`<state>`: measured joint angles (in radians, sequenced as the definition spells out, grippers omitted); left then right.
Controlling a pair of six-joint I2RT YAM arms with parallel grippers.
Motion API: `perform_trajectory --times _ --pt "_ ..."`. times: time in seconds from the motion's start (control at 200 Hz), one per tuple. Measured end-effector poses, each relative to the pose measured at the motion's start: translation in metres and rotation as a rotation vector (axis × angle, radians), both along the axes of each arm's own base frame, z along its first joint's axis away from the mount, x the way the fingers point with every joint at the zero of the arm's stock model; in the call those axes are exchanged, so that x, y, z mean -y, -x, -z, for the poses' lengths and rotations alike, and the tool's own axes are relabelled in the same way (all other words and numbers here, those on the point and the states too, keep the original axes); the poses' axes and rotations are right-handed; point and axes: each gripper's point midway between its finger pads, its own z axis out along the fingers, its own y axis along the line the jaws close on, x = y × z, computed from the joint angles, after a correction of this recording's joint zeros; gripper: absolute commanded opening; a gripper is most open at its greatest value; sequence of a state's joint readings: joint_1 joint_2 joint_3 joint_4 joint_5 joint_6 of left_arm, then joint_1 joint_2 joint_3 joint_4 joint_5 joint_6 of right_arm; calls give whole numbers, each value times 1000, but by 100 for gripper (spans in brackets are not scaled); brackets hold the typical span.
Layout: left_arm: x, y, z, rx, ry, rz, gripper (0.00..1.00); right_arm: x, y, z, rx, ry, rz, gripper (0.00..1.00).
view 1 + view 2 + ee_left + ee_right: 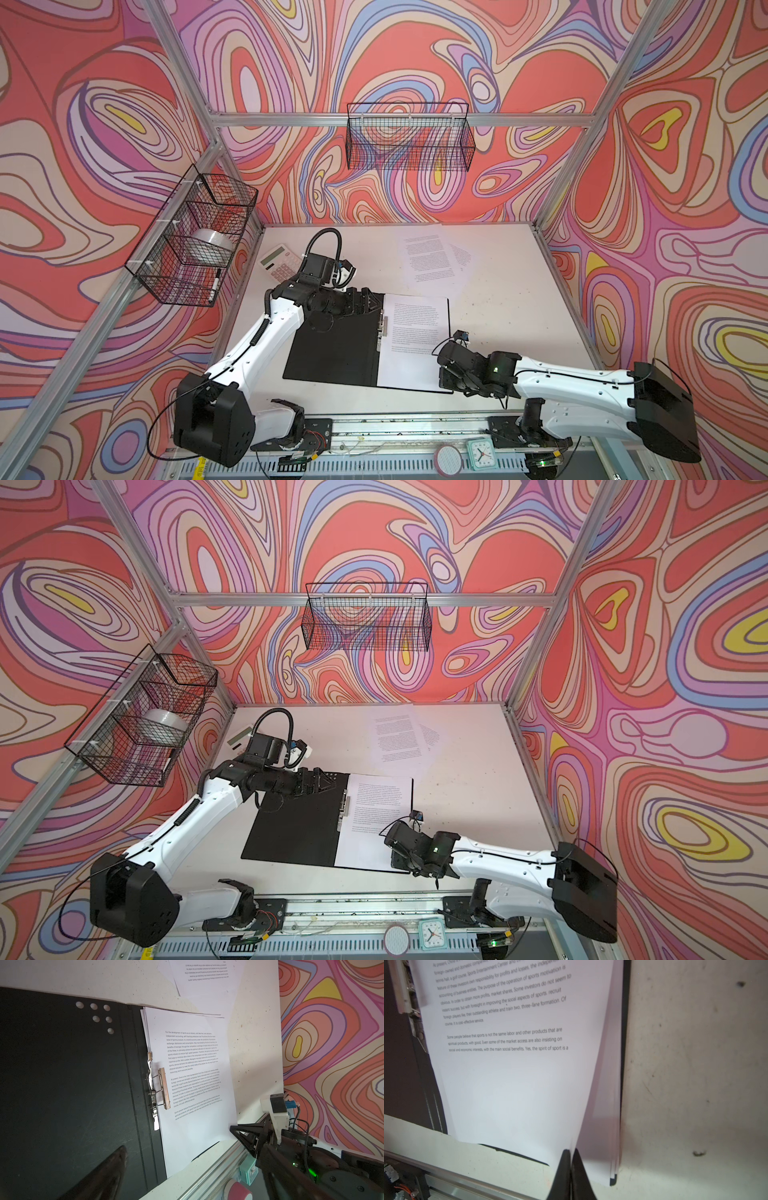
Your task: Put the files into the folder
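White tabletop (519, 316), boxed in by swirl-patterned walls, carries everything we see. On it the folder (332, 353) lies open and flat near the front, black inside up, with a metal clip (382, 328) at its spine. We find the files (411, 345) stacked on its right half, several sheets deep, print up.

Our right gripper (570, 1155) is pinched tight on the near right corner of the top sheet (508, 1084), which curls up off the ones beneath. That arm lies low, reaching in from the right with its forearm almost level.

Our left gripper (370, 303) hangs over the far edge of the folder's bare left half, jaws spread wide and holding nothing. Its arm rises from the near left and bends at the wrist toward the middle.

At least two loose sheets (428, 257) lie at the back, apart from the folder. We count one calculator (278, 264) at the back left and two wire baskets. The back basket (409, 141) hangs on the far wall, and the left basket (178, 286) holds one tape roll (210, 245) and one marker (215, 284). One clock (481, 454) sits on the front rail.
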<state>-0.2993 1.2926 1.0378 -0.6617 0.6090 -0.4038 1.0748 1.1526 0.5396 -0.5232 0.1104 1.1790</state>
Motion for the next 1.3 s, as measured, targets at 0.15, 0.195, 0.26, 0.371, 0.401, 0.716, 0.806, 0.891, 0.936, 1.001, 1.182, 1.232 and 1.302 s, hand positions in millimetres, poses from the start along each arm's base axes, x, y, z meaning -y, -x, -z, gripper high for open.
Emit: perform_trajectory --times 0.15,0.195,0.26,0.371,0.401,0.716,0.806,0.891,0.936,1.001,1.182,1.232,1.302 --pt "0 0 1 -5 -1 0 99 -1 0 0 2 1 -7 0" --pt "0 -1 2 -6 -1 -1 99 -1 0 0 2 0 -9 0" --pt "-1 -1 2 -6 -1 -5 99 -2 -1 0 1 1 -11 0" --pt "-3 -2 2 -7 -2 -10 99 -3 -1 1 0 3 -12 0" --pt "-3 -2 2 -7 -1 -11 99 -3 -1 0 1 1 -12 0" --pt "-3 -2 2 -8 1 -10 99 -6 -2 -15 33 -53 -18 66" --pt "-3 -2 2 -8 2 -10 99 -6 -1 -16 32 -66 -26 98" --pt "-2 -2 2 -9 4 -9 99 -5 1 -19 37 -72 -34 98" --pt "-2 -2 1 -9 5 -8 99 -4 1 -22 40 -79 -37 98" --pt "-2 -2 1 -10 6 -8 99 -3 1 -29 55 -95 -42 98" --pt "-2 -2 3 -15 10 -13 99 16 -30 -62 132 -103 19 98" --pt "-2 -1 8 -29 8 -21 98 25 -50 -74 161 -97 54 98" --pt "-4 2 20 -61 -1 -41 98 39 -83 -87 198 -91 104 98"
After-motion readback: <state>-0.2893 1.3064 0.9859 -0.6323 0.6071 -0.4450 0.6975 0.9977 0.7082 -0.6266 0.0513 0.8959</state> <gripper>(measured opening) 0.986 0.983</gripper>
